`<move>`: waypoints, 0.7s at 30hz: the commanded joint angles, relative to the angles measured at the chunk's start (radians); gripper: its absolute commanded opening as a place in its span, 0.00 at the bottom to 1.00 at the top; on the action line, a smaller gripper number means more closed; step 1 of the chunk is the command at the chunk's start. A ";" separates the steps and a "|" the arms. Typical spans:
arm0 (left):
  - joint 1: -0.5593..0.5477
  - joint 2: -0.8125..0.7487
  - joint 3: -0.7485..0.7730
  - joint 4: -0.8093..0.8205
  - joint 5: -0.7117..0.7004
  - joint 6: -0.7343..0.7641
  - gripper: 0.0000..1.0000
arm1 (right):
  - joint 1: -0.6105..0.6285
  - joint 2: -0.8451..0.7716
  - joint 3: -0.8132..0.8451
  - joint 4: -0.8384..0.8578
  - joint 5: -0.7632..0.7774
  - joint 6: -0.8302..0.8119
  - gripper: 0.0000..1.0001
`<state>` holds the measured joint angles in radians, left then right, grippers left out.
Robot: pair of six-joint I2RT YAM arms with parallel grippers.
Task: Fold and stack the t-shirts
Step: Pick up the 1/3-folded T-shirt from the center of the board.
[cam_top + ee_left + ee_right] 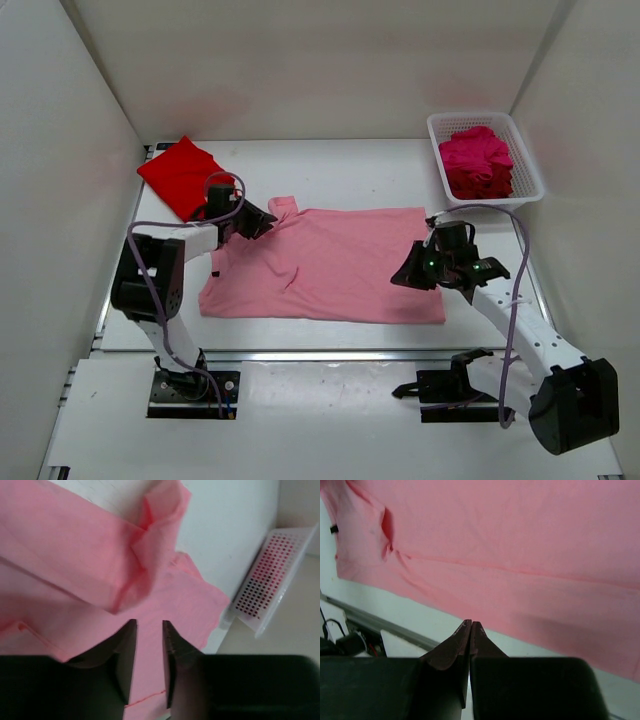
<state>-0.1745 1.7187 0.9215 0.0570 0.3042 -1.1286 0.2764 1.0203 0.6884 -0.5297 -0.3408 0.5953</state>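
A light pink t-shirt (330, 265) lies spread flat in the middle of the table. My left gripper (262, 222) hovers over its back left corner, where a sleeve is bunched and folded over (145, 555). In the left wrist view its fingers (149, 625) stand a little apart, with only pink cloth lying below them. My right gripper (410, 275) is above the shirt's right part, shut and holding nothing (470, 625), its tips over the pink cloth. A bright red t-shirt (180, 172) lies folded at the back left. Magenta cloth (478, 160) fills the basket.
A white lattice basket (437, 150) stands at the back right, also seen in the left wrist view (270, 580). White walls close in the table on three sides. A metal rail (320, 355) runs along the near edge.
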 commanded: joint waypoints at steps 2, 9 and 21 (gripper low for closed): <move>0.004 0.071 0.111 -0.013 -0.048 -0.025 0.42 | 0.075 -0.039 -0.006 -0.010 -0.012 0.024 0.00; 0.024 0.197 0.262 -0.057 -0.082 0.021 0.55 | 0.027 -0.022 0.022 -0.041 -0.017 0.047 0.00; -0.075 0.337 0.613 -0.318 -0.118 0.208 0.00 | -0.078 0.000 0.112 -0.127 0.009 -0.018 0.00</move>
<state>-0.2085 2.1162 1.4792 -0.1574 0.2153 -1.0042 0.2111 1.0142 0.7788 -0.6430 -0.3351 0.6033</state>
